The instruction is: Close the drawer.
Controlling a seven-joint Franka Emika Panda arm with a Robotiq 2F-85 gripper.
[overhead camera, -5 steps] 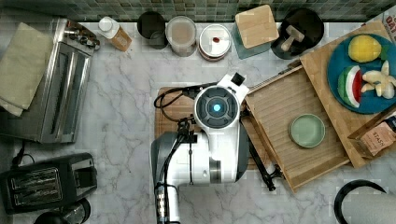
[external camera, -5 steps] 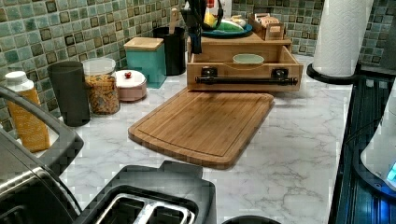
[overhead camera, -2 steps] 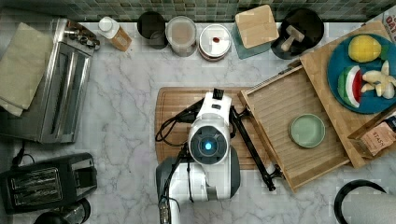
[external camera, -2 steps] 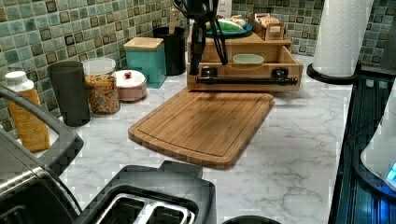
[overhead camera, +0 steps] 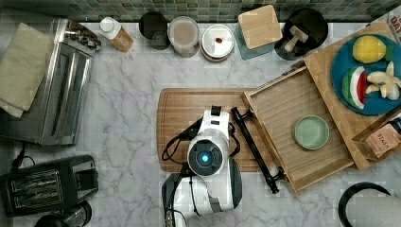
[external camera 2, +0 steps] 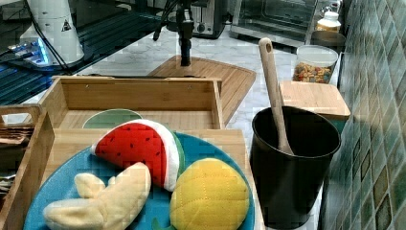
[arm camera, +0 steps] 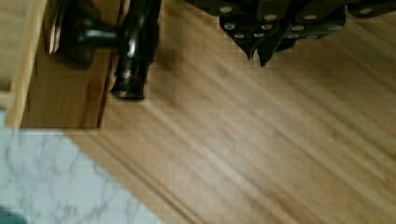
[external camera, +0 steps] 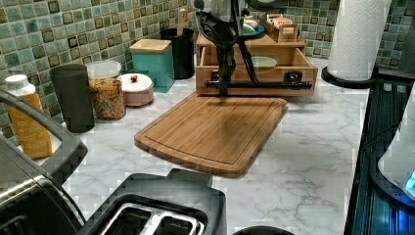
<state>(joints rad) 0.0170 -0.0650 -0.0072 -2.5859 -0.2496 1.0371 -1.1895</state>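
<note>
In the top view, the white robot arm (overhead camera: pixel 206 163) hides part of the brown rounded wooden cutting board (overhead camera: pixel 184 106). The wrist view cuts off the black drawer handle bar (arm camera: pixel 137 46).

the tea box (overhead camera: pixel 384 140) reads "stash".

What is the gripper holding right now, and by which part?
Nothing. The gripper hangs over the cutting board with its jaws shut together on nothing, beside the drawer handle but not touching it.
</note>
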